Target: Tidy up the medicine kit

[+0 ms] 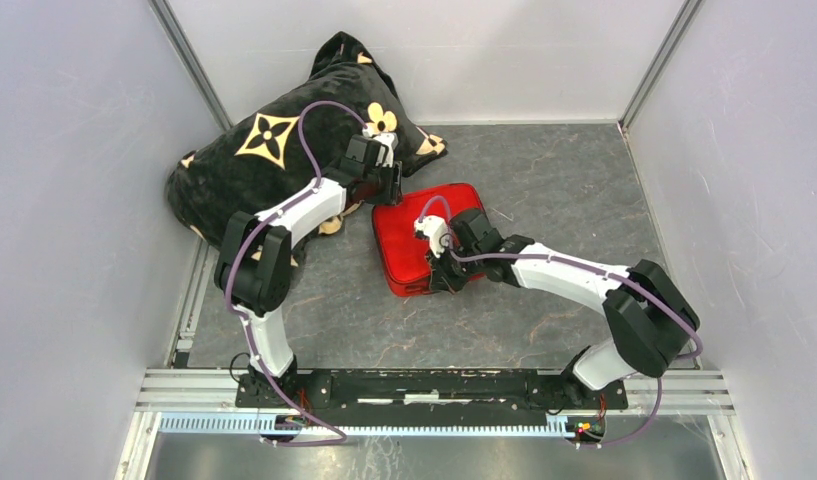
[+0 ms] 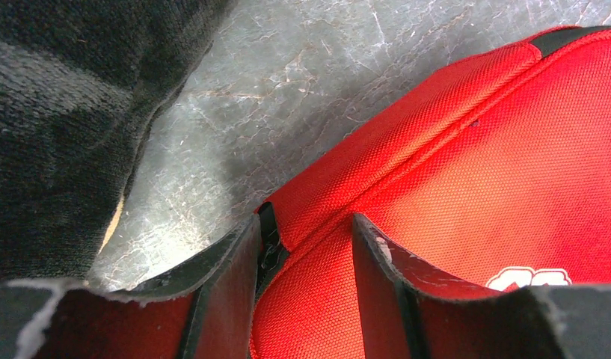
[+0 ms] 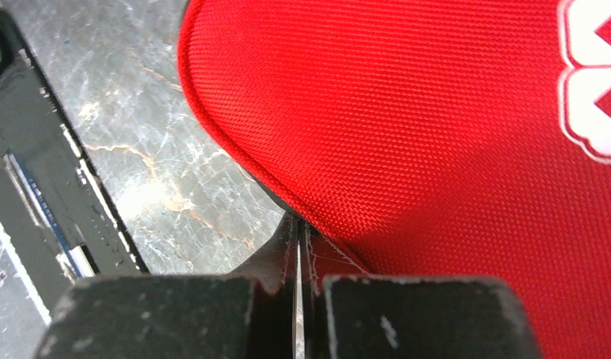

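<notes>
The medicine kit [image 1: 409,240], a red zip case, lies shut on the grey floor in the middle of the cell. My left gripper [image 1: 392,188] is at its far left corner. In the left wrist view the left gripper [image 2: 306,232] straddles that corner, and the red fabric of the kit [image 2: 511,149] fills the gap between both fingers. My right gripper [image 1: 442,272] is at the kit's near edge. The right wrist view shows the right gripper [image 3: 298,224] shut, its tips tucked under the rim of the kit [image 3: 437,112], with nothing seen between them. Part of the white emblem [image 3: 594,82] shows.
A black pillow with gold flowers [image 1: 254,160] lies at the back left, close to the kit's corner and under my left arm; its dark fabric [image 2: 55,112] fills the left of the left wrist view. A black rail [image 1: 434,385] runs along the near edge. White walls enclose the cell.
</notes>
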`<move>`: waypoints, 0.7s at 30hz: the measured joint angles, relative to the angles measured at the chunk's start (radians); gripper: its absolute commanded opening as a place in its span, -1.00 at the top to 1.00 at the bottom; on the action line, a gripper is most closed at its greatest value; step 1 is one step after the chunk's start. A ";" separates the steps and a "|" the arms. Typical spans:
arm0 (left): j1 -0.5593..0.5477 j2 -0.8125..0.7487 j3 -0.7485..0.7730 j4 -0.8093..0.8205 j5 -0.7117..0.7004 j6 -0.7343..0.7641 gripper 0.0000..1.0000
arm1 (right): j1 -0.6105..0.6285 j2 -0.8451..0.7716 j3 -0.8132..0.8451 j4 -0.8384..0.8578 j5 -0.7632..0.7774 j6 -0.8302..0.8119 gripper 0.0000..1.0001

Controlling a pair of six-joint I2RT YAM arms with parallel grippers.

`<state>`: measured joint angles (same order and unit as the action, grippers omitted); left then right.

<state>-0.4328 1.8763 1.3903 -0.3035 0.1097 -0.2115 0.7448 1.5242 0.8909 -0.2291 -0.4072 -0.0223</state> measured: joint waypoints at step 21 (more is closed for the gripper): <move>-0.227 -0.384 -0.285 -0.068 -0.142 -0.021 -0.84 | -0.404 0.214 0.296 -0.082 0.228 -0.061 1.00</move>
<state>-0.6598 1.4921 1.1057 -0.3714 -0.0319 -0.2325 0.3408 1.7386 1.1870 -0.3115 -0.1791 -0.0830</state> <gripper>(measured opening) 0.839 0.006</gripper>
